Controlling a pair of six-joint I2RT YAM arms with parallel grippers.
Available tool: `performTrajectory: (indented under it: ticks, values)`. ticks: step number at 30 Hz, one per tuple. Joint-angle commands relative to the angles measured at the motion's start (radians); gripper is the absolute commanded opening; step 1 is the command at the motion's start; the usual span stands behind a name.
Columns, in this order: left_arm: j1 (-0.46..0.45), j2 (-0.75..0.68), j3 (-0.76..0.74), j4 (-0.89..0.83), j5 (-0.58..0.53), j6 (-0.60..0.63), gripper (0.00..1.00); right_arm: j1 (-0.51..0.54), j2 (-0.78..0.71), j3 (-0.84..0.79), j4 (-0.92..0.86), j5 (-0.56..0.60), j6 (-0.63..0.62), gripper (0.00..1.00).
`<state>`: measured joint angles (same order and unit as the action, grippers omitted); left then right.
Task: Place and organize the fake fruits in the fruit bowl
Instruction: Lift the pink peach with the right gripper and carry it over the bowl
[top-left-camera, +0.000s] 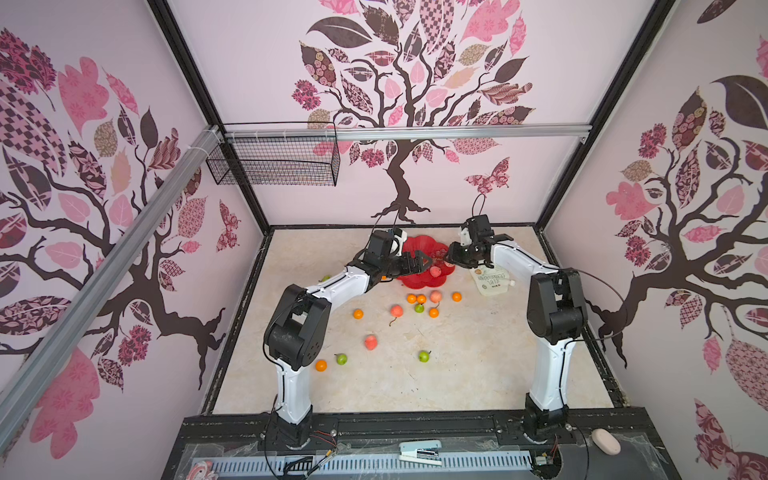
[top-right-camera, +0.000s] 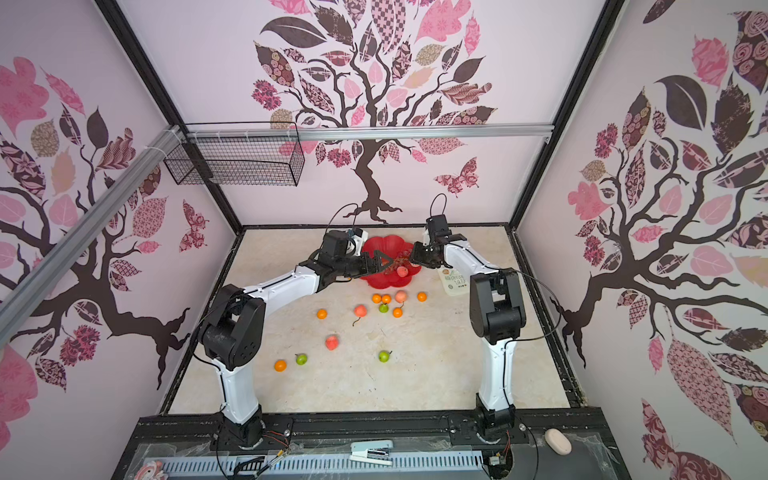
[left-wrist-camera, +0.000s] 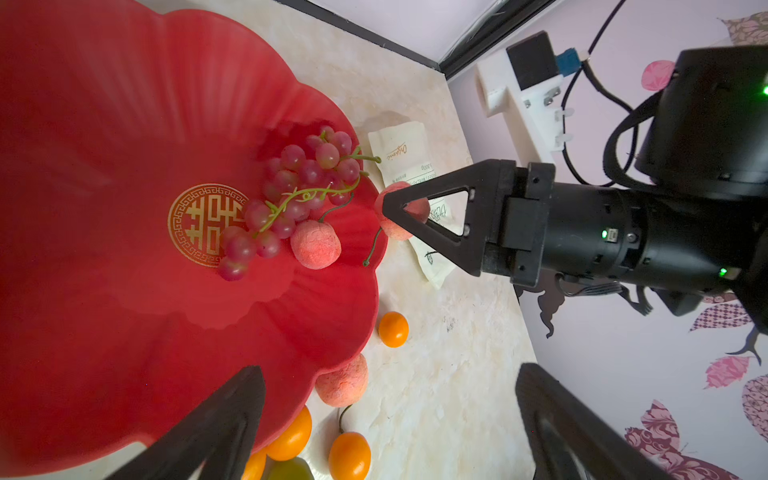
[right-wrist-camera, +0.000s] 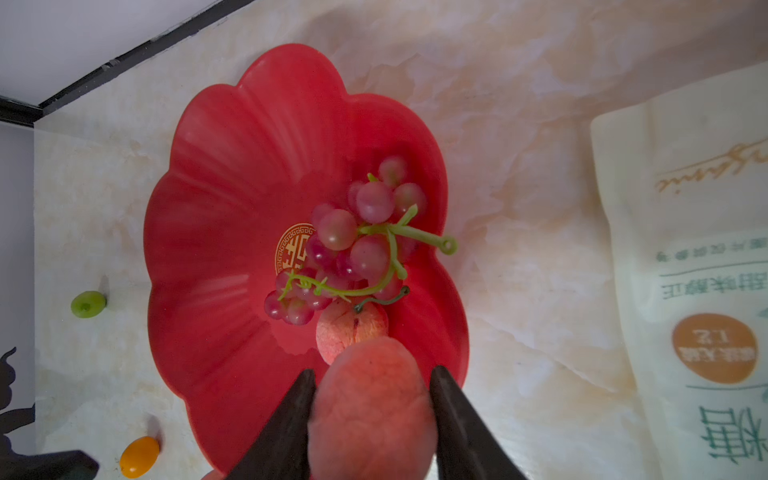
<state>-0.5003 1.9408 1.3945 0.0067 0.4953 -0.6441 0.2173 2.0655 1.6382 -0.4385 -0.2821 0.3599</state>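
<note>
The red flower-shaped fruit bowl sits at the back middle of the table. In it lie a pink grape bunch and a pink peach. My right gripper hangs over the bowl's right rim, shut on another peach. My left gripper hovers open and empty over the bowl's left side. Several fake fruits lie loose in front of the bowl: oranges, a green one, peaches.
A printed paper packet lies right of the bowl. More fruits sit nearer the front: a peach, green ones, an orange. A black wire basket hangs on the back left rail.
</note>
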Motion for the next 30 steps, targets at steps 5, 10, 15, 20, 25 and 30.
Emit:
performTrajectory:
  ticks: [5,10,15,20,25,30]
  values:
    - [0.007,0.017,0.052,0.006,0.015,-0.008,0.98,0.017,0.089,0.073,-0.051,-0.026,-0.013,0.46]
    - [0.008,0.019,0.054,0.005,0.018,-0.011,0.99,0.021,0.106,0.08,-0.056,-0.022,-0.013,0.47]
    - [0.007,0.026,0.057,0.002,0.025,-0.017,0.98,0.021,0.12,0.094,-0.064,-0.013,-0.016,0.48]
    - [0.008,0.023,0.058,-0.001,0.025,-0.014,0.98,0.021,0.12,0.102,-0.068,-0.004,-0.015,0.51]
    - [0.007,0.02,0.058,-0.003,0.026,-0.011,0.98,0.021,0.113,0.108,-0.071,0.001,-0.013,0.54]
    - [0.007,0.011,0.061,-0.023,0.016,0.011,0.98,0.021,0.084,0.111,-0.073,0.014,-0.019,0.54]
